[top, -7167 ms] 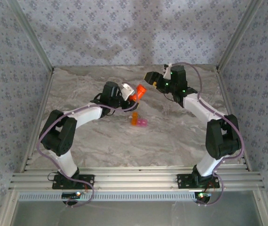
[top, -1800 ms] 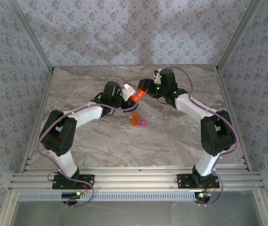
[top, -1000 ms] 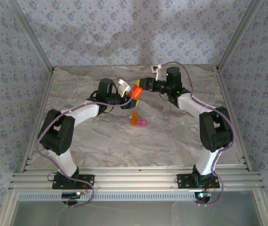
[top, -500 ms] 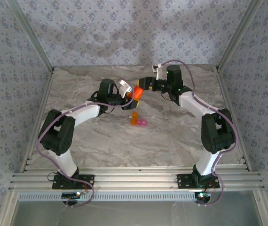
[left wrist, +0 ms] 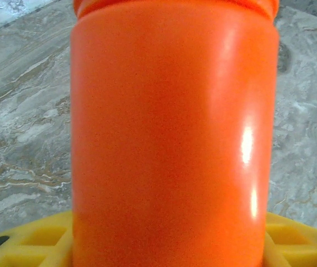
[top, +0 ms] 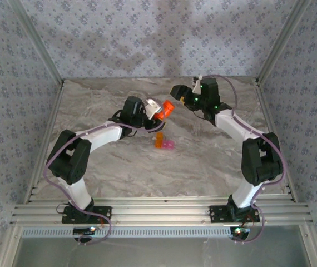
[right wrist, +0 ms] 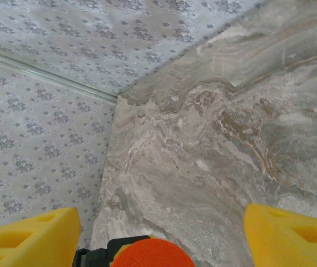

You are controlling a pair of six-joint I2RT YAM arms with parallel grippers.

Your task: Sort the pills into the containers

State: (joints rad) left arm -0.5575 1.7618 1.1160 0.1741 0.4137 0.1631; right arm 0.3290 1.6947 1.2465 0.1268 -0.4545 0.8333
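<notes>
Between the pads of the left pincer [top: 156, 110] sits the tall orange bottle [top: 167, 108]. The pincer is clenched on it and holds it tipped, with its top pointing up and away toward the right pincer [top: 176, 90]. The right pincer is released and wide open, just beside the bottle's top and, as far as I can tell, not touching it. In its own view its yellow pads [right wrist: 28, 236] stand far apart with nothing held between them. A round orange shape [right wrist: 150, 253] peeks in low down, and I think it is the top of the bottle. I cannot tell if the lid is on or off. The containers [top: 164, 143], one orange and one pink and joined together, lie on the worktop [top: 214, 161] near the left pincer, on the side toward the arms' bases, and apart from it. I think the pills are hidden inside the bottle. A few things could go wrong from here. If the lid is loose, the tipped bottle could spill pills onto the worktop. The containers are very small, so a pour could easily miss them. The smooth bottle could also slip in the left pincer, or the right pincer could bump it on the way back in.
</notes>
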